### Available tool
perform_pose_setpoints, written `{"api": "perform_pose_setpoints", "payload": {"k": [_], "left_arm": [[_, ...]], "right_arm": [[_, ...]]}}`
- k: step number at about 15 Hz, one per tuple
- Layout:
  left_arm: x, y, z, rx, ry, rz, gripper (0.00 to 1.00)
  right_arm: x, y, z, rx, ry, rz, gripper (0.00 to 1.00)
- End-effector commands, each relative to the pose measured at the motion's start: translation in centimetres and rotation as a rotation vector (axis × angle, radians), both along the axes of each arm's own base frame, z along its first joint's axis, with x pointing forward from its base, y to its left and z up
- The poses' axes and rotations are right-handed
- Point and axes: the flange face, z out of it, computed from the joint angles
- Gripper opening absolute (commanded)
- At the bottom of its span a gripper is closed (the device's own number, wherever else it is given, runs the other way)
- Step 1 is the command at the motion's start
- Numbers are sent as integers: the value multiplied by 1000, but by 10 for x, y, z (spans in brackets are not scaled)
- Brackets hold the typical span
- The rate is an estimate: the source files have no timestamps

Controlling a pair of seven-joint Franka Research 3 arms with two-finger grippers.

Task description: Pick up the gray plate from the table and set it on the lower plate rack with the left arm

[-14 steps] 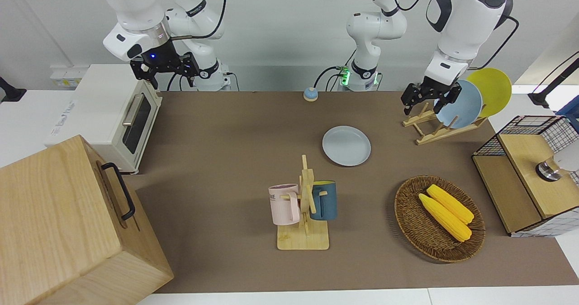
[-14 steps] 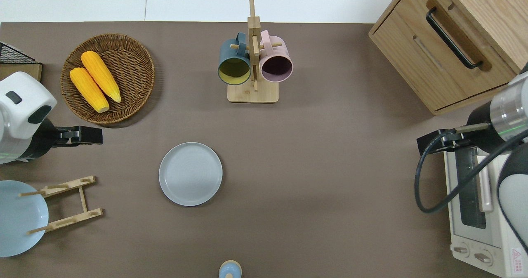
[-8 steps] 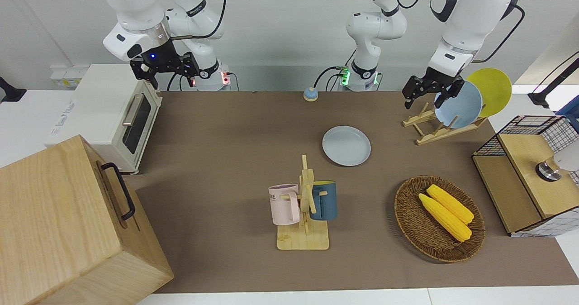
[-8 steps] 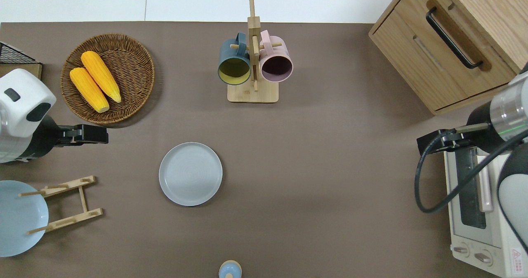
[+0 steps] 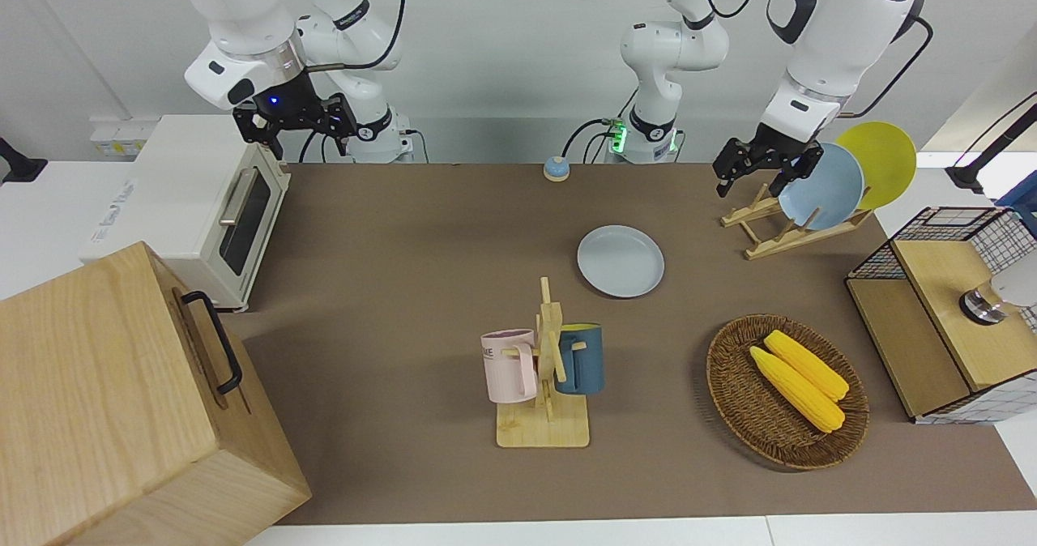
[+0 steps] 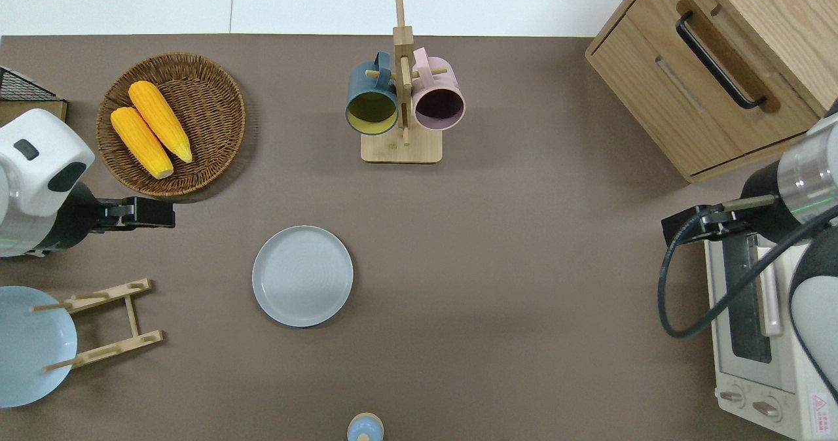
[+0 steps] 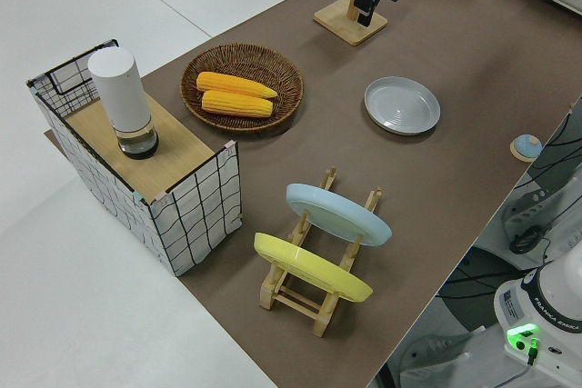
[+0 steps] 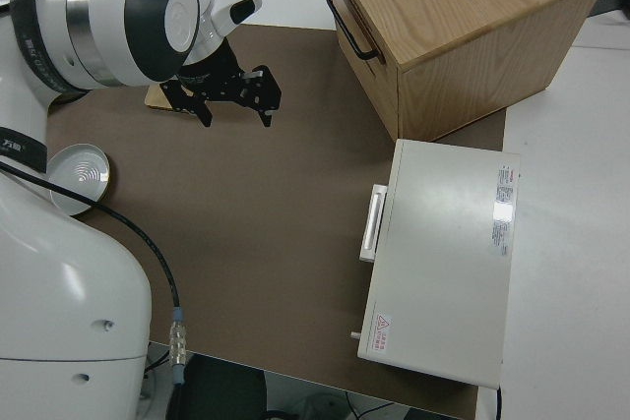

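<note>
A brown mat covers the table. The gray plate (image 6: 302, 276) lies flat at the overhead view's centre, untouched. The left gripper (image 6: 152, 212), jaws spread and empty, hangs at middle left, seemingly heading plateward; the lower plate rack (image 6: 77, 304) waits lower left. The right arm is parked.

Light blue plate (image 6: 29, 346) cut by overhead edge; left gripper (image 6: 147, 212) fingers' gap perhaps unreadable.

Pale gray plate (image 6: 302, 275) at centre; light blue plate (image 6: 26, 343) lower left; brown woven basket (image 6: 209, 107) holding yellow corn (image 6: 150, 129) upper left.
</note>
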Motion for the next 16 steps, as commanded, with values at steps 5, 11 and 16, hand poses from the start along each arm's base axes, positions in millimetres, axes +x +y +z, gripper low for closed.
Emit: {"api": "perform_pose_setpoints", "payload": {"k": [5, 11, 16], "left_arm": [[-5, -22, -57, -21, 38, 54, 993], [-11, -40, -123, -26, 24, 108, 993], [-18, -42, -177, -21, 40, 119, 993]], "right_arm": [[-2, -2, 3, -7, 2, -14, 983], [-2, -2, 3, -7, 2, -14, 983], [-2, -2, 4, -7, 0, -14, 983]]}}
